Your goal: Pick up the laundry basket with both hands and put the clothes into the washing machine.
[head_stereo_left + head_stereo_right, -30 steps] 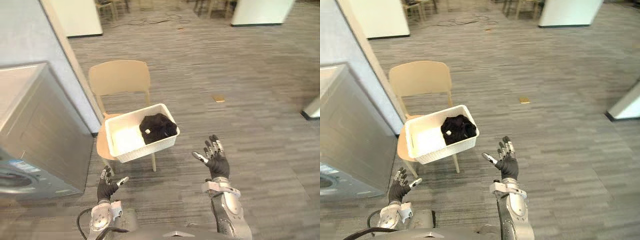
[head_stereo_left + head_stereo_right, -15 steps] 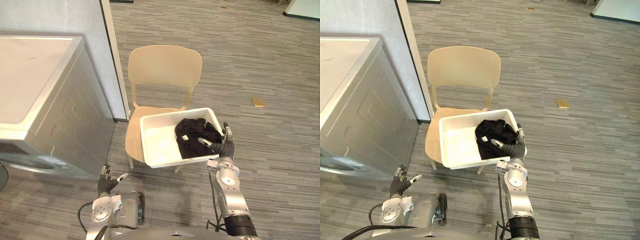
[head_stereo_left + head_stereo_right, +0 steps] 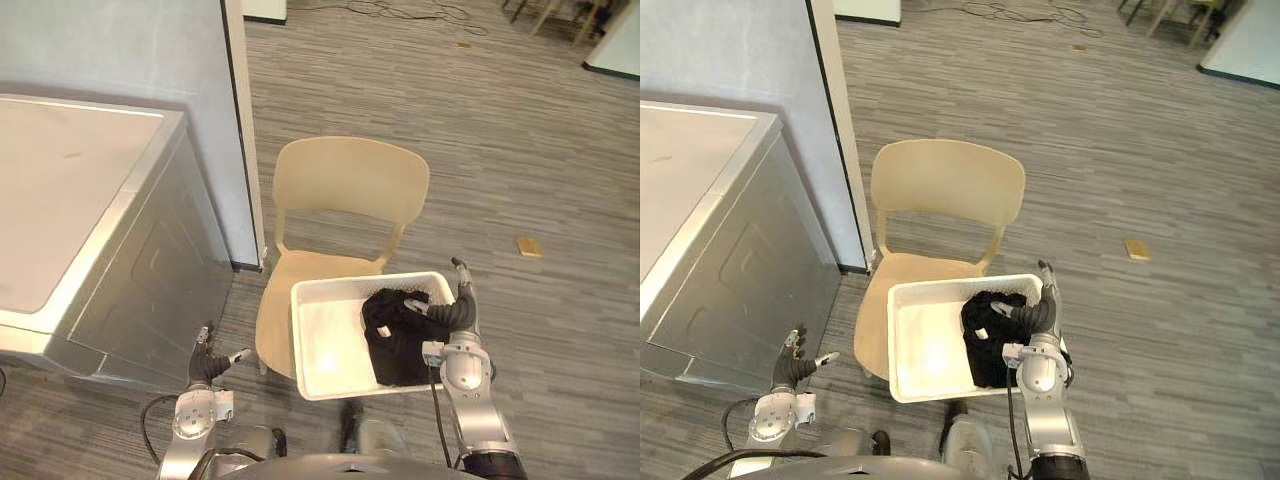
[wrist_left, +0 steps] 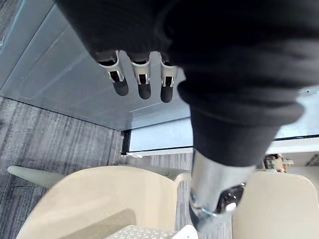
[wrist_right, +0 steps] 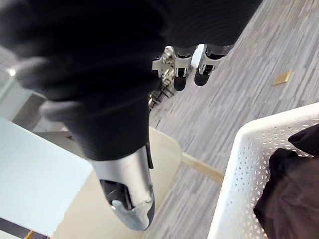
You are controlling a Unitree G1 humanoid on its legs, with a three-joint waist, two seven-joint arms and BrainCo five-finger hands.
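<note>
**A:** What changes here?

**B:** The right hand (image 3: 455,312) has arrived at the right end of the laundry basket (image 3: 320,350), fingers straight and gripping nothing. The left hand (image 3: 207,366) still hangs low beside the washing machine (image 3: 90,230), fingers spread (well apart from the basket). The two-handed grasp looks only half set up.

**A:** And the basket?

**B:** It sits on the seat of the chair (image 3: 350,185), overhanging its front edge, open side up. Its long axis runs across the seat, and dark clothes (image 3: 395,335) lie at its right end.
</note>
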